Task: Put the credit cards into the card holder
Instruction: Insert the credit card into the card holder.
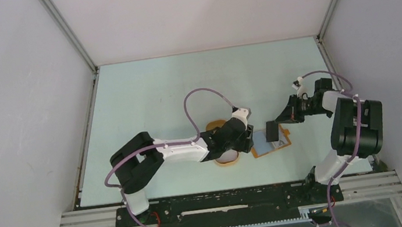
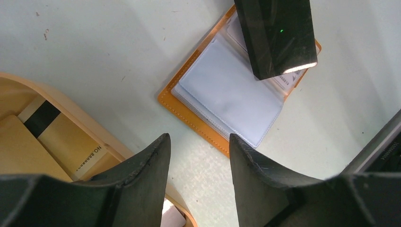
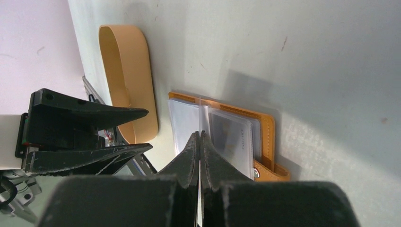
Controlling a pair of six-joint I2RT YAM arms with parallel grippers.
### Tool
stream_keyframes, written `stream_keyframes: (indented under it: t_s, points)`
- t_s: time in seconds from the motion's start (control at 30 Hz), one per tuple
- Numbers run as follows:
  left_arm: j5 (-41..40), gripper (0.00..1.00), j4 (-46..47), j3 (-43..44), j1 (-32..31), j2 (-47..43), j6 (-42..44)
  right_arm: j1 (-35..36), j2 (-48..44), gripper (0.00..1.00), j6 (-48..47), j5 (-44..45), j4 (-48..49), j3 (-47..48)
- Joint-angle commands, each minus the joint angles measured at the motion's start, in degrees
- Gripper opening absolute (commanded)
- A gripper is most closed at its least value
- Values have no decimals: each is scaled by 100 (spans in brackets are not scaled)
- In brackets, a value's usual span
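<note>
the orange-tan bifold card holder [image 2: 227, 90] lies unpinned; the right claw [image 3: 199, 135], pinching 1 thin black card [image 3: 200, 113], may shove it; left claw [image 2: 198, 142] spread.

The left arm [image 1: 174, 150] reaches from the near edge of the table [image 1: 155, 96] toward the middle, bent at the elbow. The left gripper [image 2: 198, 138] points down, its two fingers apart. The right arm [image 1: 355, 122] folds up by the right edge and reaches left. The right gripper [image 3: 199, 135] has its fingers pressed tight together.
</note>
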Motion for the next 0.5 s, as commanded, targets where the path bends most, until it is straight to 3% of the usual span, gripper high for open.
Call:
stream_keyframes:
  t_s: [0.0,0.47]
  points:
    - [260,55,12,-240,36,-357,40,118,211,0,-100,-338,-160,202]
    - [633,57,364,-242,-140,-233,-630,377,298,0,-191,-217,-428,262]
